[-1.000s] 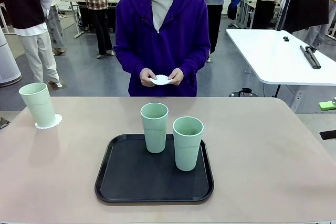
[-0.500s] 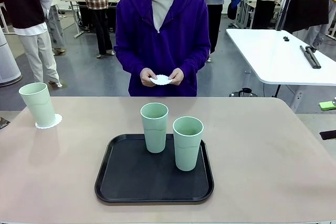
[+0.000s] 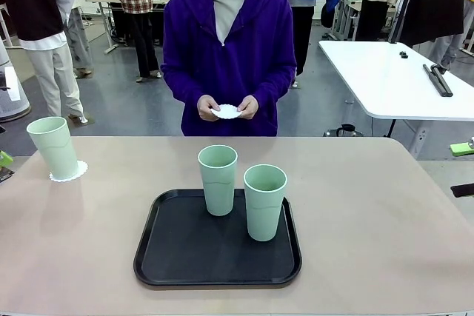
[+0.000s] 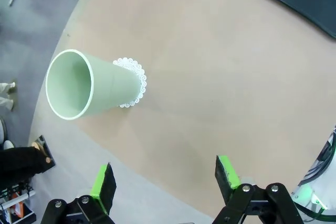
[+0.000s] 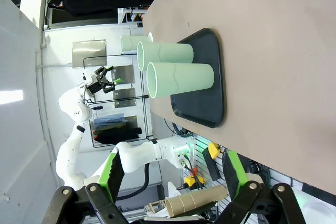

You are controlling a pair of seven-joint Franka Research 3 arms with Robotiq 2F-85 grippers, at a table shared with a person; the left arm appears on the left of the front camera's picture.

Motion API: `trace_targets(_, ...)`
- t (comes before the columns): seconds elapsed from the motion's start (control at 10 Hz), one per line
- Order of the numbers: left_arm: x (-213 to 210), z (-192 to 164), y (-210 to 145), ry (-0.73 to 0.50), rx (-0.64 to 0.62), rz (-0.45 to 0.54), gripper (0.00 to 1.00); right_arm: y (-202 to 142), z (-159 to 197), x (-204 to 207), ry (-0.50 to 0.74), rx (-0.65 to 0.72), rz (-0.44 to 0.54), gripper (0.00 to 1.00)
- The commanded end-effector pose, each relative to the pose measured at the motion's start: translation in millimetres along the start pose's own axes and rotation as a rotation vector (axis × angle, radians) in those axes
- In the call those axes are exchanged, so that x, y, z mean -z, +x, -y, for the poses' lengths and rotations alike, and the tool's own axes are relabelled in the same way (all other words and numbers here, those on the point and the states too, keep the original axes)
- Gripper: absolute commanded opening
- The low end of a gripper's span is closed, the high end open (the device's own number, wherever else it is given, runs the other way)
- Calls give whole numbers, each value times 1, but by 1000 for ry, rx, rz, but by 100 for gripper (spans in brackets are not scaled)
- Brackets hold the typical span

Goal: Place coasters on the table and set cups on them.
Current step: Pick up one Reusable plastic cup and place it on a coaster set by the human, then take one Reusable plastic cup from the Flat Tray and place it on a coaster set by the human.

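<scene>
My tabletop [image 3: 385,205] has a black tray [image 3: 170,264] by the near edge, with two cups [image 3: 218,180] standing tall, mouths up. A third cup [image 3: 53,147] sits on its coaster [image 3: 72,175] near the far left corner. The person [image 3: 229,35] holds another coaster [image 3: 227,112]; I think it goes down next. My left pincer [image 4: 164,177] and right pincer [image 5: 173,170] gape wide, empty.

black tray [image 3: 185,251]: centre, near side | white table [image 3: 385,79]: far right | person in purple hoodie [image 3: 255,42]: far side
</scene>
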State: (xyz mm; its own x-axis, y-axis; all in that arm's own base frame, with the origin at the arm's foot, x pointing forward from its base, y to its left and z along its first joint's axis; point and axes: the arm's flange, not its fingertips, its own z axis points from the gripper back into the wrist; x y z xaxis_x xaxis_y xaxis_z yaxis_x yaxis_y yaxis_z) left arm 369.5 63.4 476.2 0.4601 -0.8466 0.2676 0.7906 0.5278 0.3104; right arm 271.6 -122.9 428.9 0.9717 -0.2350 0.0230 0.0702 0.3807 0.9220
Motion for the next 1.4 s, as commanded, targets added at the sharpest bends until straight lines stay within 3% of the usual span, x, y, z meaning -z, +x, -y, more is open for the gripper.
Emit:
trace_targets(0.0,9,-3,-6,-11,-23,-19,100,2,-2,0,19,1,4,100)
trace_targets(1.0,8,-3,-8,-20,-6,-3,100,2,-2,0,19,1,4,100)
trace_targets(1.1,6,36,-25,-50,-258,-24,100,2,-2,0,19,1,4,100)
trace_targets(1.3,-25,61,-7,-106,-419,-34,100,2,-2,0,19,1,4,100)
